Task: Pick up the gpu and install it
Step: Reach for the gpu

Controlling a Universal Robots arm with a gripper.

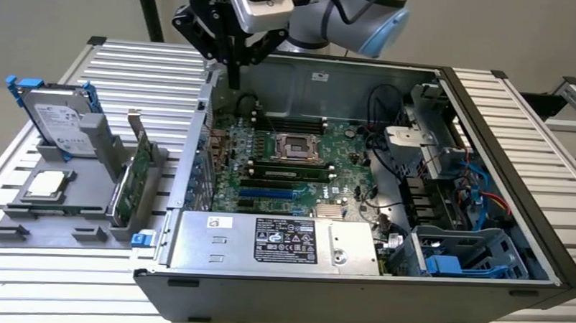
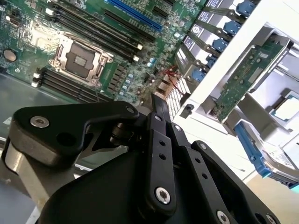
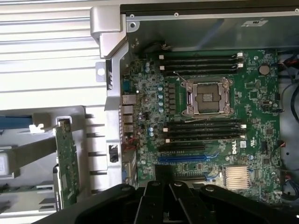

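- The drive (image 1: pixel 57 117) stands upright in its blue frame at the left end of the holder (image 1: pixel 84 235), outside the case (image 1: pixel 517 180).
- The chip (image 1: pixel 46 185) lies flat in a recess of the holder, just in front of the drive.
- The gpu (image 1: pixel 134 176) stands on edge in a slot at the holder's right end, just beside the case wall.
  - It is untouched and well apart from the gripper.
  - The upright pose leaves its top edge free, probably so it can be pinched from above.
  - The first wrist view shows the gpu (image 3: pixel 67 163) by its green face, as does the second wrist view (image 2: pixel 243 79).
- The gripper (image 1: pixel 234 79) hangs pointing down over the rear left corner of the case and holds nothing.
  - Its fingers (image 2: pixel 159 121) appear pressed together, though a hairline gap cannot be ruled out from this angle.
- The board (image 1: pixel 288 165) lies flat on the case floor, with its socket (image 1: pixel 296 149) open and empty.
  - The blue slot (image 3: pixel 182 158) is bare and is likely the gpu's seat.
- The supply (image 1: pixel 276 240) sits along the near side of the case.
- The cage (image 1: pixel 457 261) fills the near right corner, with blue clips and cables beside it.
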